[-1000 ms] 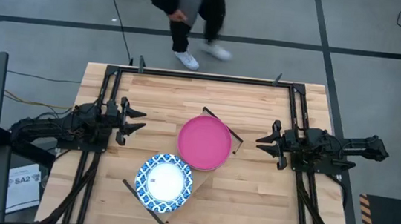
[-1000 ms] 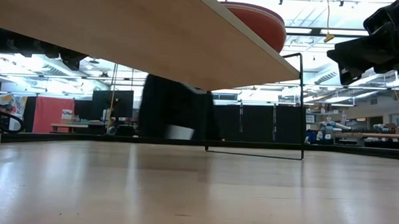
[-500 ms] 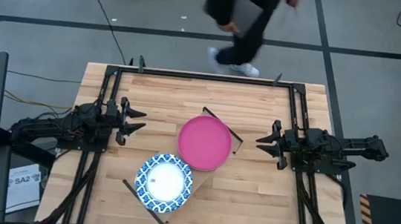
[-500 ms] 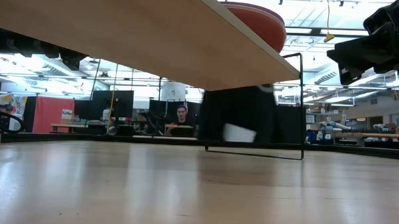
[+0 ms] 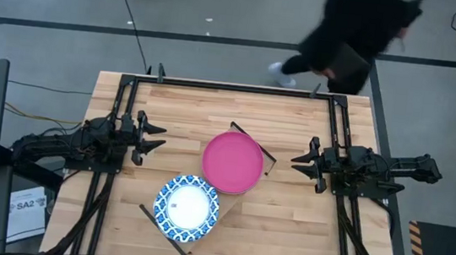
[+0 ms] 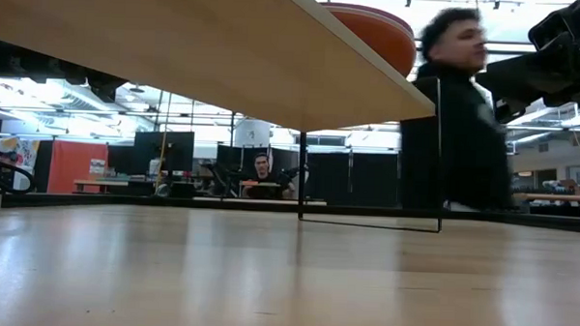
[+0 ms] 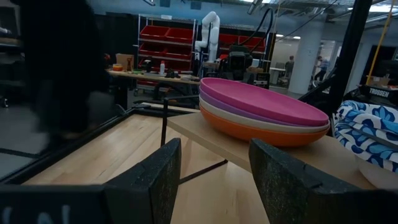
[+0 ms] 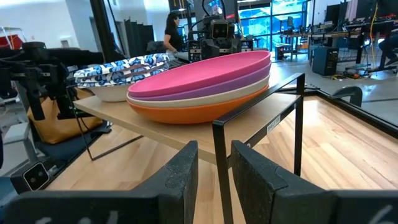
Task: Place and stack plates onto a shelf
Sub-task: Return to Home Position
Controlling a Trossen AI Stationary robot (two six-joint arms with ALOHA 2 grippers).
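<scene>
Pale wood planks make up the counter (image 5: 286,218), with a grey workshop floor around it. A person in dark clothes (image 5: 348,38) is passing its far edge, and the low view shows someone else (image 6: 263,172) seated far back in the room.

Near the middle of the counter, the shelf (image 5: 224,202) stands at a slant on thin black rods. It carries two piles. At the end farther from the camera side is a stack of large plain plates. The wrist views show an orange plate (image 8: 186,114) at the bottom, then a beige plate (image 8: 211,99), a purple plate (image 8: 230,84), and a pink plate (image 5: 232,162) on top. At the nearer end is a pile of white plates with blue rims (image 5: 186,206). Several patterned rims show one above another, but I cannot count them. No plate lies on the bare counter in any view.

The left hand (image 5: 161,137) hangs over the left side of the counter, well apart from the shelf. Its fingers are about half open and hold nothing. The right hand (image 5: 299,161) hangs over the right side, also clear of the shelf. Only a narrow gap shows between its fingers, and nothing is in it.

The stacking itself looks finished, since every plate in view is on the shelf and both piles sit level. As far as I can judge, all that is left is for the arms to settle into their resting pose.
</scene>
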